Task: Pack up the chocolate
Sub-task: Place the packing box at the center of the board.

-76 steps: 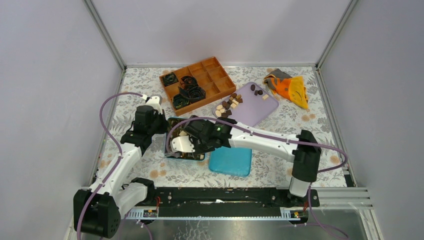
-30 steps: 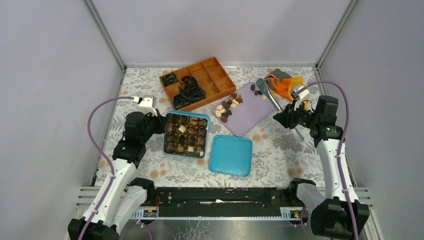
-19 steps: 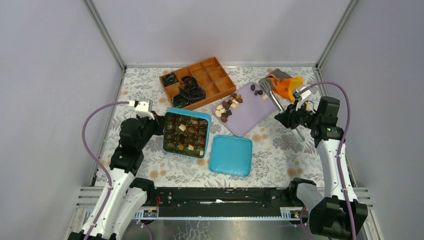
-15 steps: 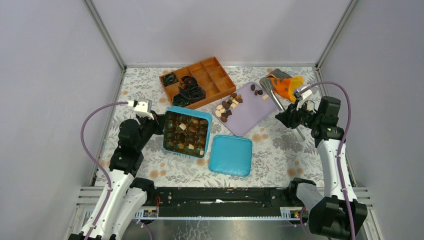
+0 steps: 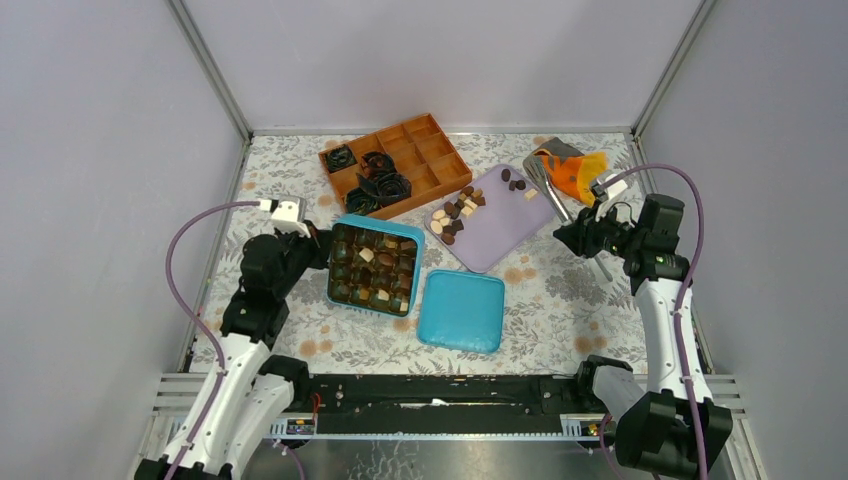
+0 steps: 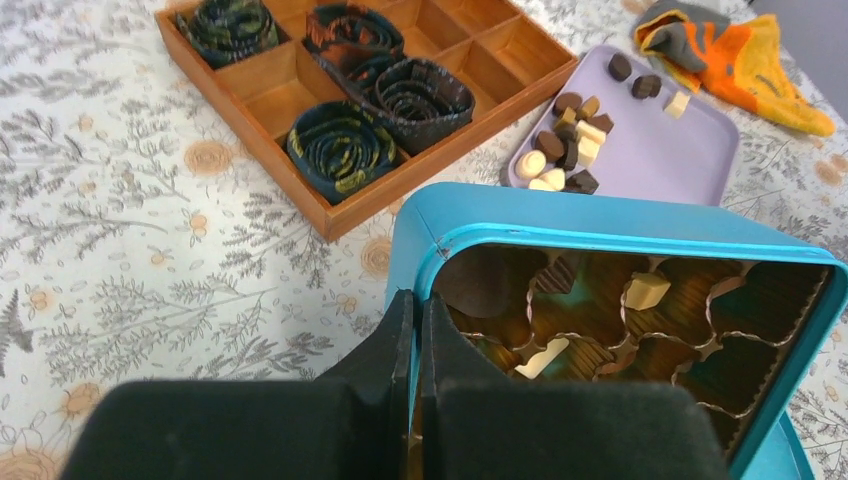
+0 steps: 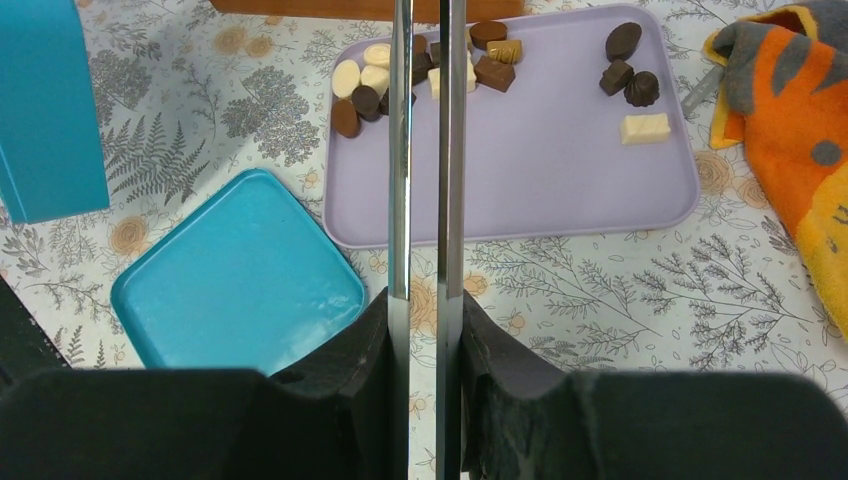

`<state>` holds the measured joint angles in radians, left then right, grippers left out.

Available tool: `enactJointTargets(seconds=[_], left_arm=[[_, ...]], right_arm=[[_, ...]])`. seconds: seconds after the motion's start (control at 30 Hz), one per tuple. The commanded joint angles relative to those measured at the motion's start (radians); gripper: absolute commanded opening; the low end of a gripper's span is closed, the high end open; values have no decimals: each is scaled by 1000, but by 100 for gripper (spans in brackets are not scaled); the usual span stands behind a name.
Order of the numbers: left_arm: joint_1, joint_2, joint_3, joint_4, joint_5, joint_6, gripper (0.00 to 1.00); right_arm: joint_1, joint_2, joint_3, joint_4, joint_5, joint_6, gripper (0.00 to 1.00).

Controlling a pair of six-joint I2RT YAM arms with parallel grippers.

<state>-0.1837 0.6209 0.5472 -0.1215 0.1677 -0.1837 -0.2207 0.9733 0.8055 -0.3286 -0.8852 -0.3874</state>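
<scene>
A table (image 5: 545, 300) laid with a pale print of grey ferns and tan flowers fills the floor of a booth. The booth has plain lilac-grey walls (image 5: 430, 60) and bare aluminium posts (image 5: 208, 68) running up the corners.

Most of the chocolate (image 5: 455, 212) is heaped on the lower left end of a purple tray (image 5: 505, 228), right of centre in the top view, with a few loose pieces at the tray's upper end. More pieces sit in the cups of a blue tin (image 5: 376, 223) left of centre.

The left gripper (image 6: 415, 300) has its jaws pressed together on the tin's near corner wall, one finger inside and one outside. The tin is held up off the table, though the angle is hard to judge from either view. The blue lid (image 5: 460, 310) lies flat just beside the tin, toward the lower right.

At the right of the frame the right gripper (image 7: 425, 300) hangs above the table, its jaws clamped on metal tongs (image 7: 400, 150) (the two blades stand slightly apart). The far ends of the tongs reach the tray's upper right corner.

A wooden divider tray (image 5: 432, 150) in the upper centre holds dark rolls of patterned fabric (image 5: 385, 185). An orange-and-grey cloth (image 5: 582, 172) is bunched in the upper right.
</scene>
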Motion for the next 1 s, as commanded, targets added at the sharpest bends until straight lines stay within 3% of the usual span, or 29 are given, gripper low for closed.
enactJointTargets(seconds=[0.0,0.4,0.67,0.97], left_arm=[[-3,47,72,61,-22,-64,0],[-2,341,218,-235,-39,-127,0],[7,459,259,-285,-91,-94,0],[21,642,322,-296,-41,-100,2]], right_arm=[[-14,-7,5,53,-33,-3,20],[-61,27,-3,58,58,-10,20],[-69,31,-5,57,56,-13,20],[-71,35,0,46,50,-22,21]])
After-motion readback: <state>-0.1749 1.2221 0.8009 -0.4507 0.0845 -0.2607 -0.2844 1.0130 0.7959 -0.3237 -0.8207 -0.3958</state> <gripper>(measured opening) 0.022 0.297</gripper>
